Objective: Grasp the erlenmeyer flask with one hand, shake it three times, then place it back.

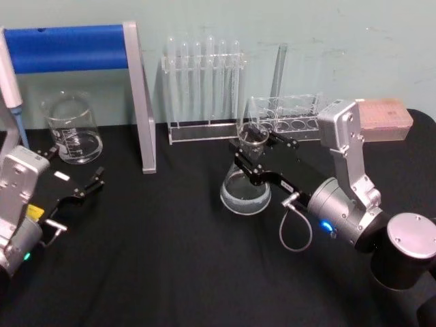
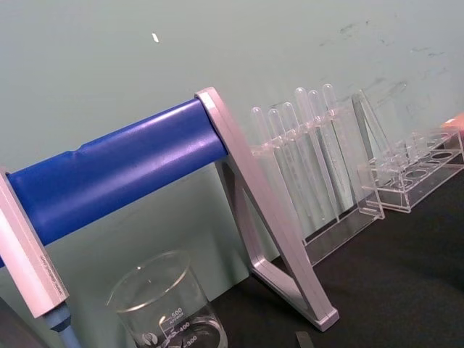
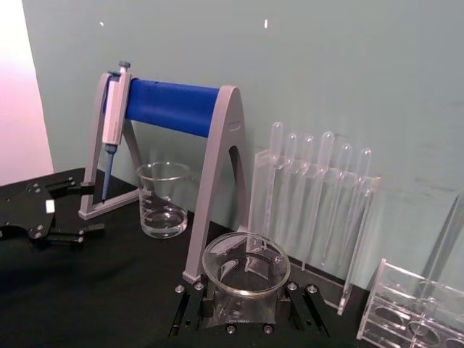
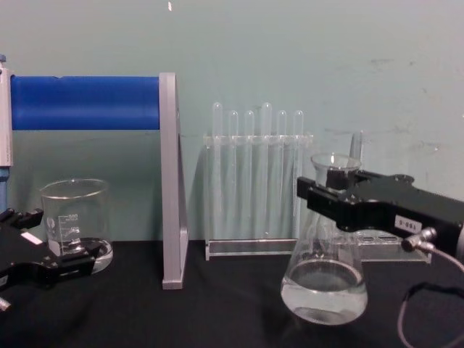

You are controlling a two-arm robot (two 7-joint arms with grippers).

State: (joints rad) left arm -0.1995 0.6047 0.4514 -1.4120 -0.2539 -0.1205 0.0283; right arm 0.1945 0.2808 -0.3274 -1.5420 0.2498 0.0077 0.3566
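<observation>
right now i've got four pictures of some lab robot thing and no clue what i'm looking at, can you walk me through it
This is a two-armed robot at a black table; each arm ends in a black pincer. One picture looks down from its head, one looks across from its chest, and two come from cameras on its wrists. On the table stand a glass beaker, a rack of test tubes, a second clear rack, and a grey stand with a blue bar where a pipette hangs. The right pincer is closed around the neck of the erlenmeyer flask, which holds a little clear liquid; I cannot tell whether its base touches the table. The left pincer sits open at the left, near the beaker.
</observation>
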